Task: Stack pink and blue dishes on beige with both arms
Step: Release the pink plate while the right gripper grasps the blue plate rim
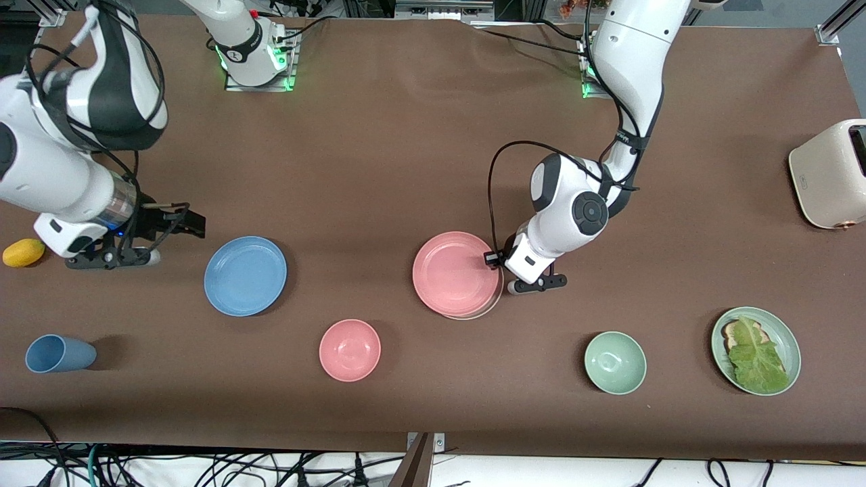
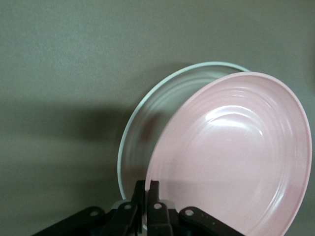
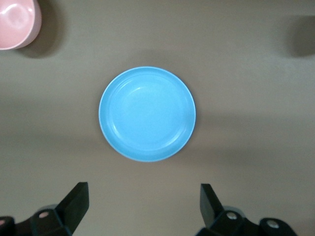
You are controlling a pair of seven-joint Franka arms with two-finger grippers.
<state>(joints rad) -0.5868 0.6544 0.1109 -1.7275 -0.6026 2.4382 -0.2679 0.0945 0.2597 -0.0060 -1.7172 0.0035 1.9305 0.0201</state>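
Broadly, the brown table [image 1: 419,155] fills the front view, with both arm bases along its top edge. No brand or writing can be read anywhere (the toaster [image 1: 829,174] carries only a small mark too tiny to make out).

The right arm [image 1: 61,162] is held high over its own end of the table, wrist turned toward the blue plate [image 1: 245,275]. The left arm [image 1: 582,210] folds down from its base, elbow up, wrist beside the pink plate [image 1: 454,272].

That pink plate is tilted and sits partly over the beige plate [image 1: 482,310], of which the front view shows only a thin crescent at the nearer edge. The left wrist view reveals much more of the beige plate, its pale rim curving out beneath the pink one. The blue plate lies flat by itself toward the right arm's end, well apart from the pair; the right wrist view shows it whole, from above.

Smaller things: a pink bowl [image 1: 350,350], a blue cup [image 1: 59,354] on its side, a yellow fruit [image 1: 24,252].

The left gripper [image 1: 499,260] is clamped on the pink plate's rim. The right gripper [image 3: 142,204] hangs with its jaws spread wide, holding nothing, over the table just beside the blue plate.
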